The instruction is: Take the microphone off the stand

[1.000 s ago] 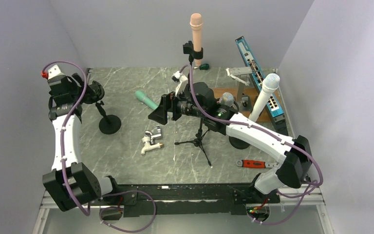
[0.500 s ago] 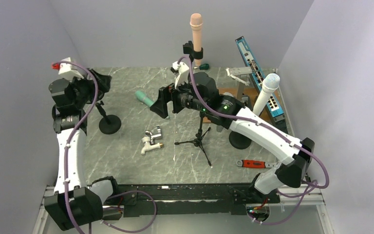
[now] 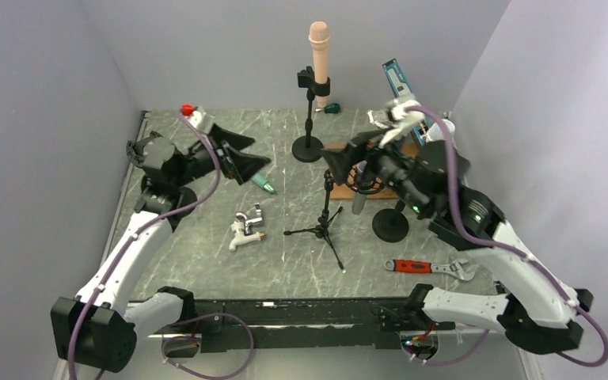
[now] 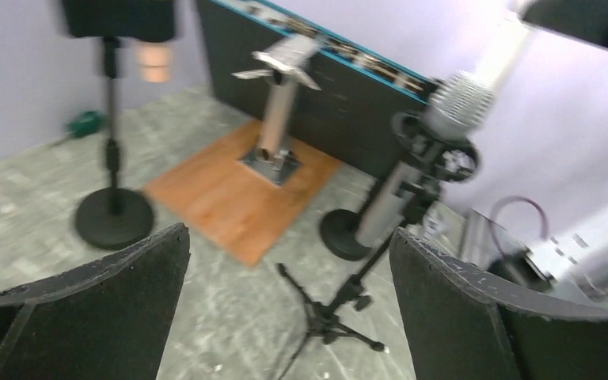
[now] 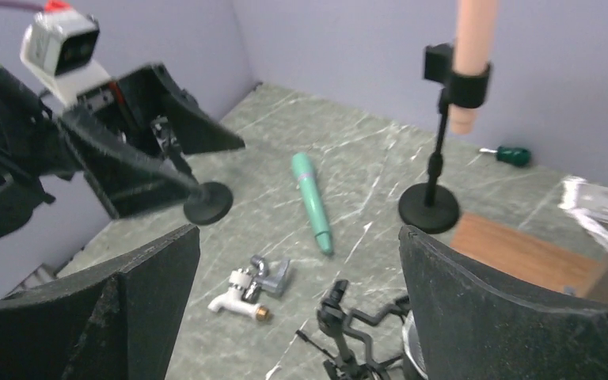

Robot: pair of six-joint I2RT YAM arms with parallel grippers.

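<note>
Microphone, peach, sits clipped upright in its stand at the back, untouched.
From the top: the left gripper is spread wide and empty near a teal mic lying on the table; the right gripper gapes too. All 2 hold nothing. It looks light, rigid and smooth; I'd grip the bare body above the clip and lift straight, or the slim stand may tip.

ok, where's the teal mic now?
Right wrist view: teal mic lies flat at centre, between the left stand's base and the peach mic's stand, just beyond the faucet.
</note>
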